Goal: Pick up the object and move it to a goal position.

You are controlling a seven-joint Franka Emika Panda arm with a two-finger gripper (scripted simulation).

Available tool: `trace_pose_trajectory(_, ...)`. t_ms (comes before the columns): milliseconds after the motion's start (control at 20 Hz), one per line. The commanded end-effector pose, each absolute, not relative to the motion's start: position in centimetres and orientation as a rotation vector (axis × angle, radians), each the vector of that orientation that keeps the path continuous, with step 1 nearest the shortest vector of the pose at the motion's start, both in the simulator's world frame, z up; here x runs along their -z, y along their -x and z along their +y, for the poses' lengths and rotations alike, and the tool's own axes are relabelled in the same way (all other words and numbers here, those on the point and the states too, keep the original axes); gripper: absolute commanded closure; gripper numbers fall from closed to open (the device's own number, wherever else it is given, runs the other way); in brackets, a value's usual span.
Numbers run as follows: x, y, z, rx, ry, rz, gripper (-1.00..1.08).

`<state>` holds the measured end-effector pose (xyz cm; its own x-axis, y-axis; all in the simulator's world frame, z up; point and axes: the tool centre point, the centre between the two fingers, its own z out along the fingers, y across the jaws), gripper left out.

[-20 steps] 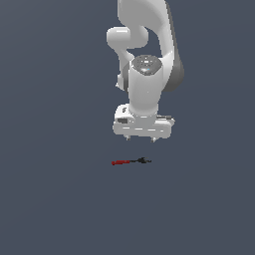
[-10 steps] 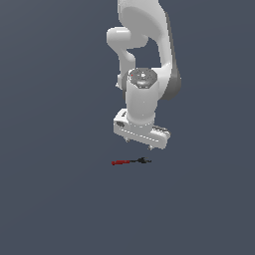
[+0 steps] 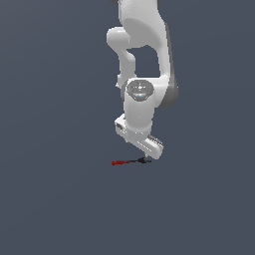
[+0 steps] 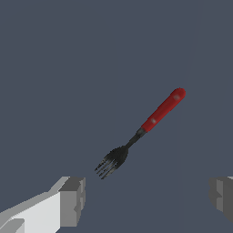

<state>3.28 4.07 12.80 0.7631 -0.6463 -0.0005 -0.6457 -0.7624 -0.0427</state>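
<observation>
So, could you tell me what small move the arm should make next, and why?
Probably shift the gripper sideways along the fork toward its red handle, before lowering to close. The wrist view shows the jaws wide open with nothing between them, and the fork lying on the floor past the fingertips, its black prongs nearest. In the exterior view the gripper hangs just over that black end.

a flat, dark slate-grey surface (image 3: 55,199) fills the exterior view from edge to edge, even in tone and without seams, marks or texture. the wrist view shows the same plain grey ground (image 4: 68,68), slightly lighter toward one side, with a faint thin vertical line running across it. nothing else stands or lies on it besides the task's thing.
</observation>
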Motion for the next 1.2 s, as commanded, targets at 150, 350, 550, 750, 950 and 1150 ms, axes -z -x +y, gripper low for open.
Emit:
trace_pose_trajectory(150, -11.3, -3.5, 3.7, 0.009, 2.82, 1.302, -0.92)
trace_pose_trajectory(350, -10.2, -3.6, 3.4, 0.002, 2.744, 1.466, -0.92)
trace_pose_trajectory(550, -9.1, -3.7, 3.1, -0.002, 2.66, 1.626, -0.92)
trace_pose_trajectory(750, -8.0, -3.8, 2.8, -0.005, 2.568, 1.78, -0.92)
trace_pose_trajectory(950, -7.1, -3.8, 2.5, -0.005, 2.481, 1.91, -0.92)
trace_pose_trajectory(1150, -6.4, -3.9, 2.3, -0.003, 2.41, 2.006, -0.92)
